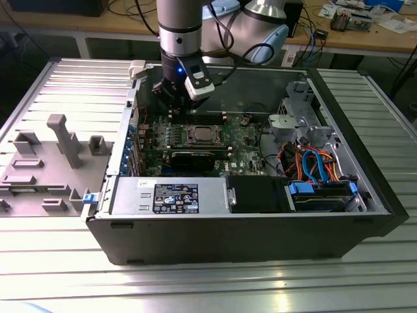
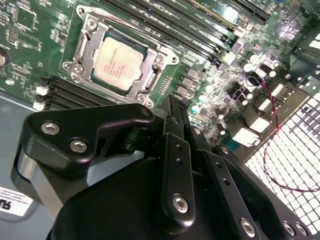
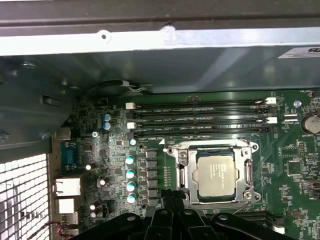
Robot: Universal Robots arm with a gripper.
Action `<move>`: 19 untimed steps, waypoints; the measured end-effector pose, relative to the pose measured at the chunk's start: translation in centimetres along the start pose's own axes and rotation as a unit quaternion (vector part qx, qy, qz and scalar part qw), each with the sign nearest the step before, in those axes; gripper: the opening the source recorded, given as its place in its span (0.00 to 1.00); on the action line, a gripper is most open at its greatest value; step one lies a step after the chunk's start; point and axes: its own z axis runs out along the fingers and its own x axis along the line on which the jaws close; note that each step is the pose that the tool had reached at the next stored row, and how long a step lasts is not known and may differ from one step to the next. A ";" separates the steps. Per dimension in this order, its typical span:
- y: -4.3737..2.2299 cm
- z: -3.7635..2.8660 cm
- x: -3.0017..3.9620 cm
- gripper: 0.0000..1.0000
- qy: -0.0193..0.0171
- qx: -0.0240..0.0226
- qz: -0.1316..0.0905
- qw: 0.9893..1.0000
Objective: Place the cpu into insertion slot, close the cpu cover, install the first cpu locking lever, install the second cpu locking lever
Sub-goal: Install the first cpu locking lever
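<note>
One black multi-link gripper (image 2: 176,112), low inside the open black computer case (image 1: 228,228), toward the exterior view's left of the board. Fingers (image 2: 176,150) drawn together at the tips, nothing clamped between them. Tips over the green circuit board (image 3: 290,150), just beside one corner of the small square silvery-rimmed insertion slot (image 2: 146,52). Touching board or socket: cannot tell.

Small flat square cpu (image 2: 119,62), silver-grey top up, seated flat in the insertion slot. Thin silvery metal cpu cover (image 2: 82,47) down over it, square window framing the chip top on all four sides.

One thin silvery wire lever (image 2: 127,24) lying flat along the socket edge nearest the long narrow black memory slots (image 3: 200,117). Latched or not: cannot tell.

Seen from the exterior view:
- silver power-supply box (image 1: 169,195) along the near wall of the case, well apart from the gripper
- case flat on a grey ribbed metal table (image 1: 195,287)
- grey plastic fixture tray (image 1: 45,156) beside the case, on the exterior view's left
</note>
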 end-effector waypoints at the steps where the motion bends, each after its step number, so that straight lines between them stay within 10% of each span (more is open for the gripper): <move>1: 0.02 0.00 0.10 0.11 0.000 0.000 0.000 1.000; 19: 2.05 0.02 1.30 0.11 0.000 0.000 -0.001 1.000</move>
